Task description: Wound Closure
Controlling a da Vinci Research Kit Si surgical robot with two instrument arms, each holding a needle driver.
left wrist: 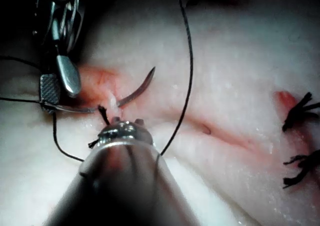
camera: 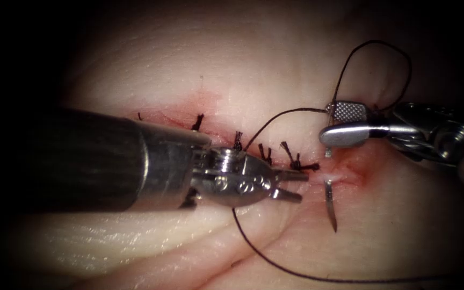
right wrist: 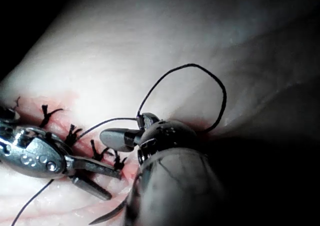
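1. The left tool (camera: 291, 185) is lying over the left part of the cut (camera: 345, 173), its jaws parted and grasping nothing, tips just left of the needle (camera: 331, 207).
2. The right tool (camera: 345, 123) is coming in just above the cut's right end, jaws spread wide; the thread (camera: 285, 114) is running across the base of its upper jaw, and whether that jaw is pinching it cannot be told.
3. The needle is sitting in the tissue (camera: 275, 59) at the cut: its pointed end is sticking out below the cut, while a short bit of its other end is showing just above the cut, under the right tool. Neither tool is holding it.
4. The thread is looping above the right tool, running left toward the knots (camera: 296, 161) along the cut, and another strand is sweeping from under the left tool across the tissue below the cut.
5. Red fluid (camera: 358, 161) is tinting the cut's edges around the needle.
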